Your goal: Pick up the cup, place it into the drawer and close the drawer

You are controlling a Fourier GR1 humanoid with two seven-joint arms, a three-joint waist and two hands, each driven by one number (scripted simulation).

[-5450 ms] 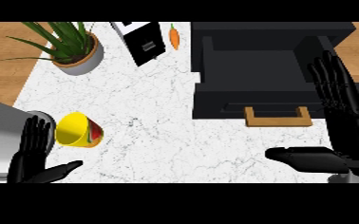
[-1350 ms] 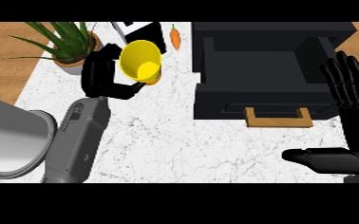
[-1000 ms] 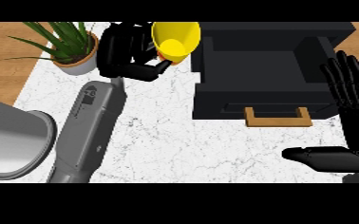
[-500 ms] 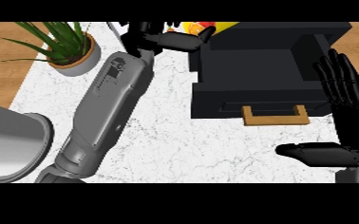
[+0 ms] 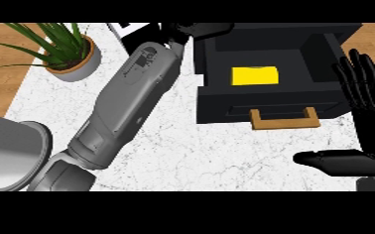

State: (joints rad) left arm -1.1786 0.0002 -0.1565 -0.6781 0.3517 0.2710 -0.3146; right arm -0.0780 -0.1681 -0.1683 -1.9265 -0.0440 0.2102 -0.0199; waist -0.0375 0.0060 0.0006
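Inside the open drawer [image 5: 271, 111] the yellow cup [image 5: 255, 75] is seen on its floor, long axis left-right; mouth direction cannot be told. Left hand [image 5: 199, 29] is held over the drawer's back-left corner, clear of the cup, open or closed cannot be told. Right hand [image 5: 357, 82] is rested at the right edge, fingers straight, spread, upward

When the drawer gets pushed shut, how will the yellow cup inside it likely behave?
The yellow cup seems to lie on its side, so it may roll. Walls of the black drawer surround it, so it should stay inside.
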